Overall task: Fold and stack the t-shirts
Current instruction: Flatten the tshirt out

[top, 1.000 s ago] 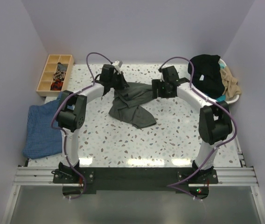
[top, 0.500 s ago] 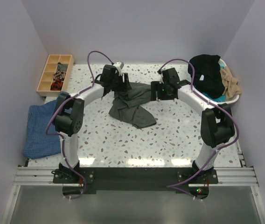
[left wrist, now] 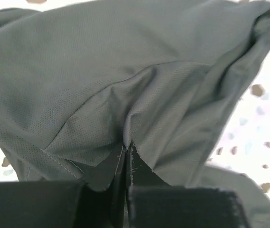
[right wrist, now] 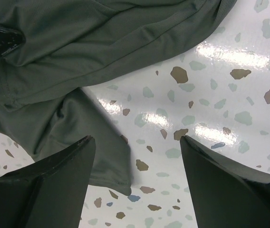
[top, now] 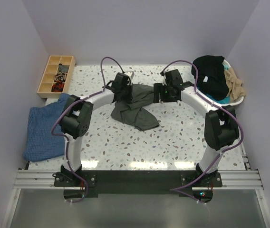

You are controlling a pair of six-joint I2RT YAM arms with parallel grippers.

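The left gripper [left wrist: 126, 190] had slid down-frame and pinched the grey t-shirt [top: 136, 112]; flattening could start. The right gripper [right wrist: 136, 142] gaped, empty.

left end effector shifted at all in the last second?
Yes. In the top view the left end effector has moved down-frame, away from the wooden tray, further over the grey t-shirt.
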